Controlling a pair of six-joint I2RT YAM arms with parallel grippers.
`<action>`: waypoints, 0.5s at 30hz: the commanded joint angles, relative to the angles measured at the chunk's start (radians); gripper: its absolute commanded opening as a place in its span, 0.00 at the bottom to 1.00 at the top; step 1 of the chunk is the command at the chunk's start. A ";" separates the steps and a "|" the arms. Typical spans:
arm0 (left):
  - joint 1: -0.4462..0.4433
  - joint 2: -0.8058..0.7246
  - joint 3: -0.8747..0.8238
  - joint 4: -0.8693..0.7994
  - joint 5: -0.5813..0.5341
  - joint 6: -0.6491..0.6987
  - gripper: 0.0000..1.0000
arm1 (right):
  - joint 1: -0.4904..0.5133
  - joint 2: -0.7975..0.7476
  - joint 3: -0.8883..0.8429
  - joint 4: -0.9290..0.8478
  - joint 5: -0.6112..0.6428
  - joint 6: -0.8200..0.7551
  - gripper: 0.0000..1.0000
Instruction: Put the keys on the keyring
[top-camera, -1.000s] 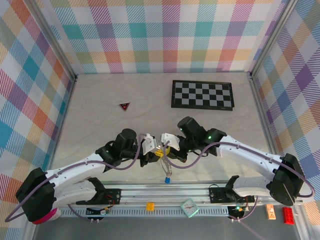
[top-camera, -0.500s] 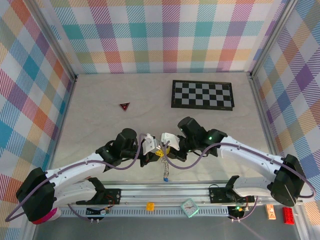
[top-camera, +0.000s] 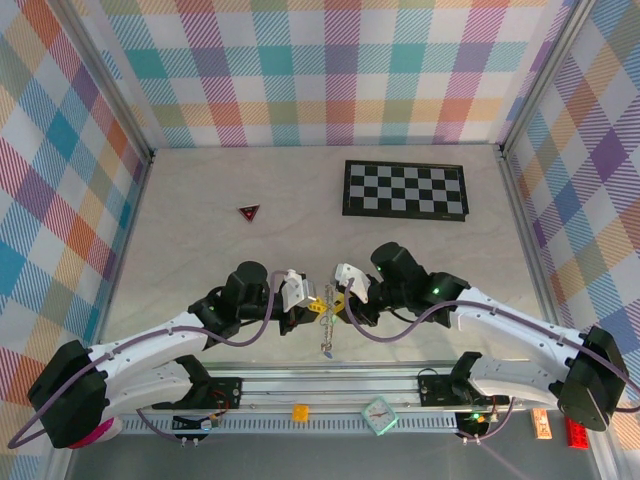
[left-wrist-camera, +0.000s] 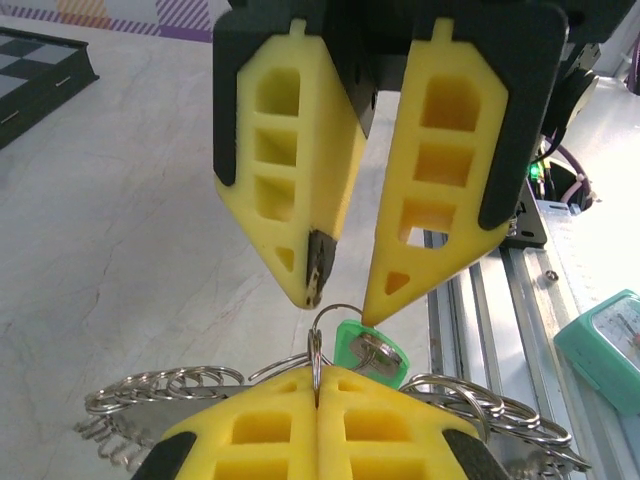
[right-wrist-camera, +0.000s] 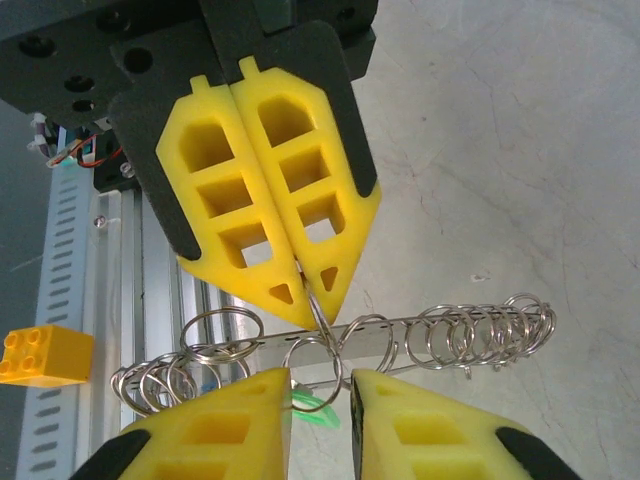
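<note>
The keyring (right-wrist-camera: 440, 325) is a thin grey metal band strung with several wire rings, and it hangs between both grippers just above the table's near edge (top-camera: 325, 318). My left gripper (left-wrist-camera: 320, 372) is shut on one small wire ring of it (left-wrist-camera: 317, 345). A mint-green key (left-wrist-camera: 365, 348) dangles from that ring, right beside the left fingertips. My right gripper (right-wrist-camera: 320, 378) faces the left gripper (right-wrist-camera: 310, 318) tip to tip. Its jaws are open, the ring's loop and the green key (right-wrist-camera: 318, 408) lie in the gap.
The checkerboard (top-camera: 404, 189) lies at the back right and the dark red triangle (top-camera: 249, 212) at the back left. An aluminium rail (top-camera: 330, 385) runs along the near edge, with a yellow brick (top-camera: 300, 411) and a teal clock (top-camera: 379, 414) in front of it. Plaid walls enclose the table.
My right gripper has opened and drawn back to the right. The left gripper stays shut on the ring. The keyring's near end has swung slightly left and away from the table's near edge.
</note>
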 joint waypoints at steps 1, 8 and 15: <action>-0.010 -0.022 -0.009 0.079 0.011 -0.009 0.00 | -0.002 0.009 -0.001 0.020 -0.035 0.025 0.19; -0.010 -0.027 -0.017 0.105 0.010 -0.012 0.00 | -0.002 0.029 -0.001 0.033 -0.041 0.031 0.12; -0.010 -0.033 -0.036 0.182 0.007 -0.036 0.00 | -0.002 0.087 0.018 0.065 -0.072 0.034 0.05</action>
